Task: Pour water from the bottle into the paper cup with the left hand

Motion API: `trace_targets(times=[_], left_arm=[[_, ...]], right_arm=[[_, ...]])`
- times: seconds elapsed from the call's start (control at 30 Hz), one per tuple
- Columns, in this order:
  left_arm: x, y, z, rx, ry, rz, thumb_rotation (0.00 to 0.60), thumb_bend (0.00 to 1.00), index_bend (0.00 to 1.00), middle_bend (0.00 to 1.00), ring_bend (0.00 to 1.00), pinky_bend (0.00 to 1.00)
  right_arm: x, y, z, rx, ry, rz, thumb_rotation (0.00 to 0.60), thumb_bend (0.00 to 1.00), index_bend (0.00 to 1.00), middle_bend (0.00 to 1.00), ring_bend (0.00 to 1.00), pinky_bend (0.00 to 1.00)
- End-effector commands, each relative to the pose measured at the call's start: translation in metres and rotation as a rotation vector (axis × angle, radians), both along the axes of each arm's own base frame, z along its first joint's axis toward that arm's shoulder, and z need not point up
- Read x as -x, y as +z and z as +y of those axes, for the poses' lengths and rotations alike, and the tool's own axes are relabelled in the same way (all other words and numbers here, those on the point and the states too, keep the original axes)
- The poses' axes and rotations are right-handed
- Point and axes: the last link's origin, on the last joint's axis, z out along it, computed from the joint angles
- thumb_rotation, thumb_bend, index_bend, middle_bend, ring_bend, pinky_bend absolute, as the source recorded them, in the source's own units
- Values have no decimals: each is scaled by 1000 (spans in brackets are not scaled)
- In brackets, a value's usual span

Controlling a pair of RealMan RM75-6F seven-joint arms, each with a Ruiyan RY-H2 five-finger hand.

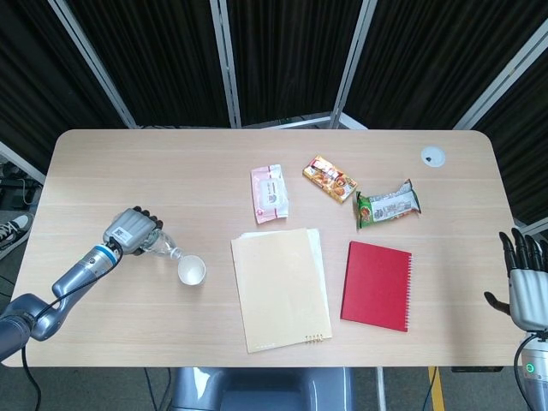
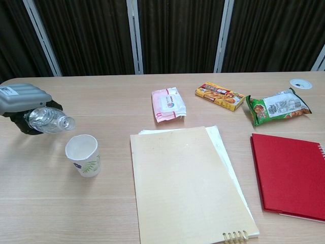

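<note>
Near the left edge of the surface (image 1: 128,171), the left robot hand (image 1: 128,231) has its fingers wrapped around the body of a clear plastic bottle (image 2: 50,121), which it holds tipped almost level, the open neck slanting slightly down toward the paper cup (image 2: 83,155). In the head view the bottle's mouth sits just beside the cup's rim on its left; in the chest view it hangs above and a little left of the rim, not touching it. The cup stands upright, white with a green leaf print on its side, close to the left edge of a tan spiral-bound pad (image 1: 280,288) that lies toward the front middle of the surface. Whether any water is leaving the bottle cannot be made out. The right robot hand (image 1: 525,287) is off the right edge of the surface, near the front right corner, fingers straight, apart and pointing level toward the back, holding nothing. A red notebook (image 1: 377,286) lies right of the pad. Farther back lie a pink wipes pack (image 1: 268,193), a yellow snack box (image 1: 330,178) and a green snack bag (image 1: 388,205); a round white grommet (image 1: 432,155) sits near the back right corner.
</note>
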Motion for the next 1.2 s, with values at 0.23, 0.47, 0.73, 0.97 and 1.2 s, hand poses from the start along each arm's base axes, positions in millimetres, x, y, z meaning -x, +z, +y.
trace_targets(times=[0.23,0.47,0.73,0.97,1.2], left_arm=[[5,4,0,-31,-82,85,600,626,603,496,325,347],[2,5,0,-43,-110,83,600,625,602,496,326,347],[0,4,0,-49,-129,103,600,625,603,496,326,346],[-2,1,-1,-49,-141,105,600,626,603,496,326,347],[-4,0,-2,-50,-152,106,600,626,603,496,325,346]], right_arm=[[0,-1,0,0,1,2,600,0,0,0,0,0],[0,-1,0,-1,0,1,600,0,0,0,0,0],[0,0,0,-1,-3,-1,600,0,0,0,0,0],[1,1,0,2,-4,-2,600,0,0,0,0,0],[1,2,0,4,-4,-4,600,0,0,0,0,0]])
